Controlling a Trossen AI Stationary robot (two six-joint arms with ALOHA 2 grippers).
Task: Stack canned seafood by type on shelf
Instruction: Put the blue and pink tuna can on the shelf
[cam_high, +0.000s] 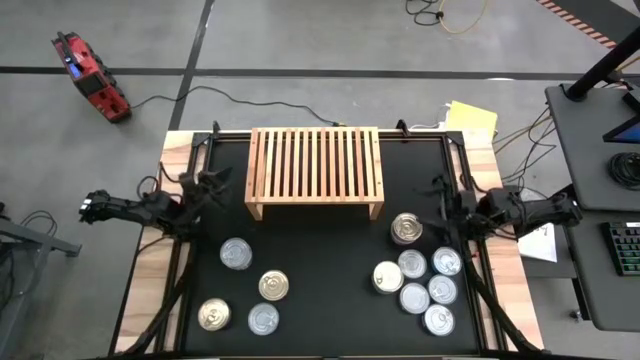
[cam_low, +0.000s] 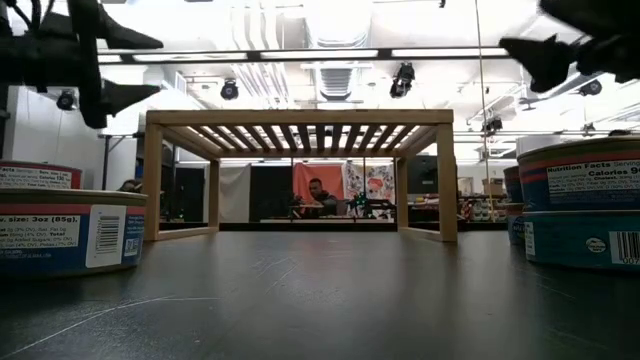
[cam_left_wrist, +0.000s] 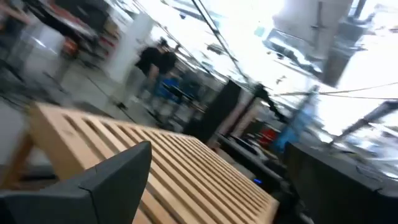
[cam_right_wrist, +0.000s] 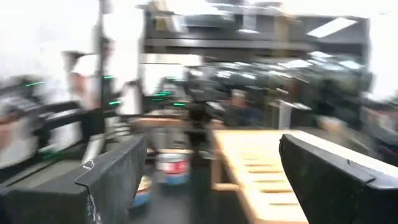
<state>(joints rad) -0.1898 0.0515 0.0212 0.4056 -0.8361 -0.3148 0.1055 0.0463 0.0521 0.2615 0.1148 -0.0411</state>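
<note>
Currently shelf (cam_high: 314, 170) is flanked by left gripper (cam_high: 212, 186) and right gripper (cam_high: 438, 192), jaws wide, seemingly nothing held; tins (cam_high: 415, 281) grouped near front edge.

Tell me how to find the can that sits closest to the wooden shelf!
Find the wooden shelf at the far middle of the black table. Look just past its right front leg, toward the right-hand cluster of cans. The can there sits apart at the top of that cluster, and its lid looks darker and more gold-toned than the silvery lids below it.
</note>
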